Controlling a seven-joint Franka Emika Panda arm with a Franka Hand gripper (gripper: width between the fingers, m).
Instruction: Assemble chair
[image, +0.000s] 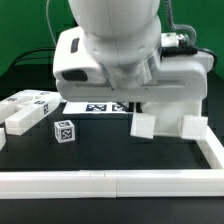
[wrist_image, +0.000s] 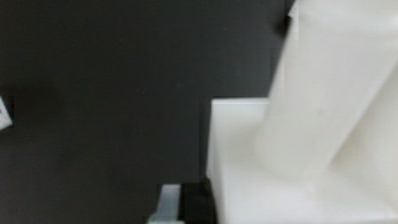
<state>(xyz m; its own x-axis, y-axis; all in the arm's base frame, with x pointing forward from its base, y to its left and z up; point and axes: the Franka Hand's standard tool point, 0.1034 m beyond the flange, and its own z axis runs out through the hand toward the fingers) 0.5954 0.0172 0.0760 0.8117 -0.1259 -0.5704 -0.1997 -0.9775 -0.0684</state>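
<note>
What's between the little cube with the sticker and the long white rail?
Nothing. Only bare black table lies between the cube and the rail, as the exterior view shows.

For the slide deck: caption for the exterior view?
Panda arm low over the black table; loose tagged chair parts at the exterior view's left, white rail along the near edge.

**Loose parts on the black surface**

The black surface (image: 110, 150) is carrying the marker board (image: 98, 107). A small tagged cube (image: 63, 130) is sitting just in front of that board, toward the exterior view's left. Tagged white panels (image: 28, 105) are lying farther that way. A blocky chair piece is hanging in the gripper at the board's other end. A border rail (image: 100, 183) is running well in front of it.
</note>
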